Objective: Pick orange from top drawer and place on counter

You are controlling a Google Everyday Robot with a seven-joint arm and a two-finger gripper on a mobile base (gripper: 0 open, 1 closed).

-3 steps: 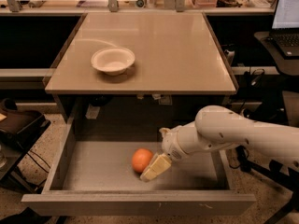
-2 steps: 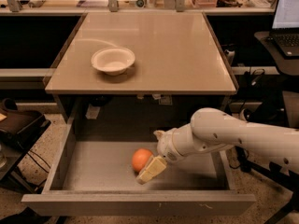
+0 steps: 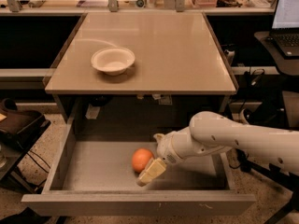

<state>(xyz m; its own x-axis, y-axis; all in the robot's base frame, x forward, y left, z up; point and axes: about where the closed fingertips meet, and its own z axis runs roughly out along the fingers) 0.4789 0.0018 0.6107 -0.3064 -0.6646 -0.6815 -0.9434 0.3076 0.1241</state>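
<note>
Drawer (image 3: 93, 169): pulled open across the bottom of the frame. The front panel is plain grey and scuffed. The floor is flat matte grey, with low side walls at left and right.
Gripper (image 3: 150, 171): lower centre, inside the drawer, with its blunt cream tip angled down and to the left, low over the drawer floor.
Grip: open; nothing shows it closed around the fruit.
Orange (image 3: 142, 159): on the drawer floor, lower centre. It lies just up and left of the cream tip, looks to be touching it, and is not lifted. It is round, smooth and bright.
Arm (image 3: 243, 139): a thick, smooth white shell that comes in from the right edge and bends down into the drawer.
Counter (image 3: 187, 55): fills the middle of the frame above the drawer. It is a flat, glossy beige rectangle with thin darker edges.
Bowl (image 3: 113, 59): on the left part of the counter. It is white, round, shallow and upright.
Laptop (image 3: 286, 17): upper right, open with the screen lit, on a dark surface beside the counter.
</note>
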